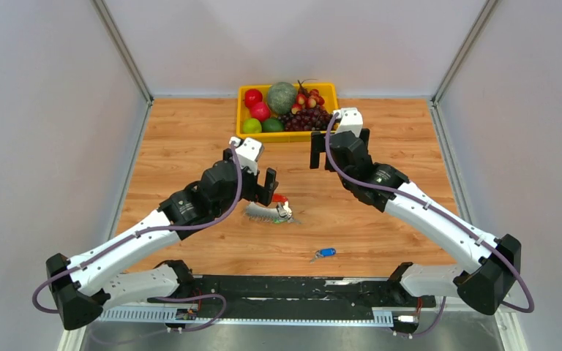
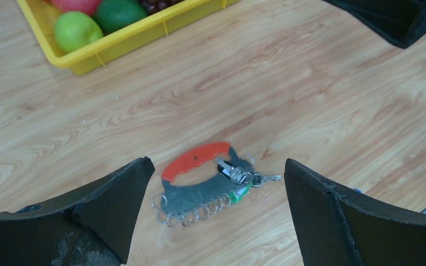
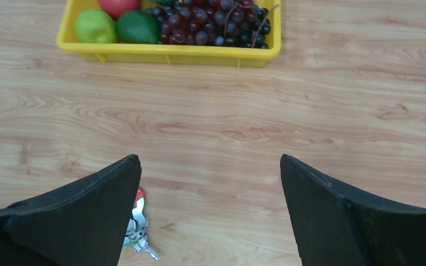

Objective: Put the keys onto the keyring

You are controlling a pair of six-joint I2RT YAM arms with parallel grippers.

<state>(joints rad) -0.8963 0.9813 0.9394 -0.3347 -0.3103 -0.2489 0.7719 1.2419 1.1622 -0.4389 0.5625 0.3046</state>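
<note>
The keyring (image 1: pixel 269 213) is a flat grey metal plate with a red grip and a row of small silver rings along one edge. It lies flat on the wooden table. A few silver keys and one green-headed key hang at its right end (image 2: pixel 238 176). A blue-headed key (image 1: pixel 324 254) lies alone nearer the arm bases. No separate red-headed key shows. My left gripper (image 1: pixel 257 186) is open and empty, hovering over the keyring (image 2: pixel 199 185). My right gripper (image 1: pixel 339 146) is open and empty, farther back right. One end of the keyring (image 3: pixel 136 221) shows beside the right gripper's left finger (image 3: pixel 89 216).
A yellow tray (image 1: pixel 287 136) of toy fruit, with grapes, apples and a melon, stands at the back centre. It also shows in the left wrist view (image 2: pixel 116 47) and the right wrist view (image 3: pixel 166 54). Grey walls close in the table on three sides.
</note>
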